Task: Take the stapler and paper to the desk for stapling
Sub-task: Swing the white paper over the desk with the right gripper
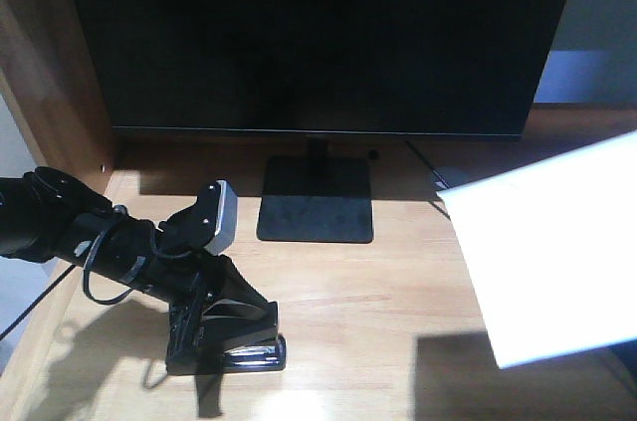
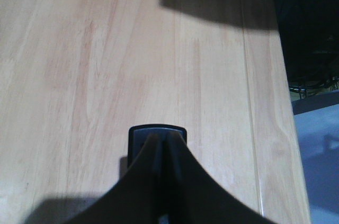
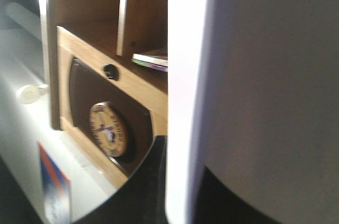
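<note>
Exterior front-facing view shows the left gripper (image 1: 202,326) shut on top of the stapler (image 1: 244,341). The stapler is low at the front left part of the desk (image 1: 378,302), near the front edge. It looks like it rests on the wood, but I cannot tell if it really touches. Its long side runs along the front edge, and its free end points to the right. The left wrist view shows the same shut fingers from above, with only the stapler's far end poking out and bare wood past it.

The paper (image 1: 557,252) hangs in the air over the right edge of the desk, with a dark shadow (image 1: 468,371) under it. It is tilted, not lying flat. In the right wrist view, the right gripper (image 3: 183,171) pinches the sheet by its edge.

So the paper is to the right of the stapler, and the two are well apart. The stapler's free end faces the paper's side. I think the right arm must bring the sheet down and to the left, toward that end. The big monitor (image 1: 318,33) stands at the back edge, out of the way.
</note>
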{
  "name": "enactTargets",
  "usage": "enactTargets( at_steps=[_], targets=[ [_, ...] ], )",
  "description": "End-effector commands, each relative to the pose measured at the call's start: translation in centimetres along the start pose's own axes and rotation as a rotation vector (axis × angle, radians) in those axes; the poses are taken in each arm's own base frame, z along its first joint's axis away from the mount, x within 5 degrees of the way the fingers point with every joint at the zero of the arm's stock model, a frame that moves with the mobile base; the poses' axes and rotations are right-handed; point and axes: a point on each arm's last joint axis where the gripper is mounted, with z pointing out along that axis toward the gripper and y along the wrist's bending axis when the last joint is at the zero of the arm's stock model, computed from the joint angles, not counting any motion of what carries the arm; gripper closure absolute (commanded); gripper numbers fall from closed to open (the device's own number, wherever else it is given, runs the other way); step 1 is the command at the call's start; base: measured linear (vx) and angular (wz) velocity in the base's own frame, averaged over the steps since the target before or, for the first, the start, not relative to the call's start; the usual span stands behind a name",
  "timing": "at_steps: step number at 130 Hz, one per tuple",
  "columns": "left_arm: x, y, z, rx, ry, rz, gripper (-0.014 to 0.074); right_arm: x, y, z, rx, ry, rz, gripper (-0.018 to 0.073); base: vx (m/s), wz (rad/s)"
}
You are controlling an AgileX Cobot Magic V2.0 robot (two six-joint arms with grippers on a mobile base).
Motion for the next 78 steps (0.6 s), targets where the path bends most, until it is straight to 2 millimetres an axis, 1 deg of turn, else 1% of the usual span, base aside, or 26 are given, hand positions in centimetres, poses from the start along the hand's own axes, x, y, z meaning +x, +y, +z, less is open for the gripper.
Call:
enactTargets(
  at_steps=[1,20,43,46,53,61,78],
  targets=[
    [-1.9,-0.2,-1.0,-0.008,-0.080,0.005,0.0603,-0.1,-0.2,1.5,-0.043,0.000,-0.013,0.0562,0.00,0.00],
    [-1.9,-0.2,-1.0,-0.008,-0.080,0.005,0.0603,0.3,-2.5,2.9,-0.011,0.017,0.012,0.0562,0.00,0.00],
    [-1.9,-0.2,-1.0,-0.008,-0.080,0.005,0.0603,1.1,-6.0,4.1,0.043,0.046,0.122,0.0562,0.00,0.00],
    [-1.9,-0.2,-1.0,-0.008,-0.080,0.005,0.0603,1.2,-6.2,4.2,0.034,0.049,0.133,0.0562,0.00,0.00],
    [-1.9,-0.2,-1.0,-0.008,-0.080,0.005,0.0603,1.6,-7.4,4.5,0.076,0.075,0.174,0.0562,0.00,0.00],
    [-1.9,-0.2,-1.0,-0.008,-0.080,0.005,0.0603,2.2,-8.7,4.7,0.129,0.118,0.181,0.0562,0.00,0.00],
    [-1.9,-0.2,-1.0,-0.008,-0.080,0.006,0.0603,3.2,-10.5,4.9,0.199,0.202,0.190,0.0562,0.00,0.00]
  ],
)
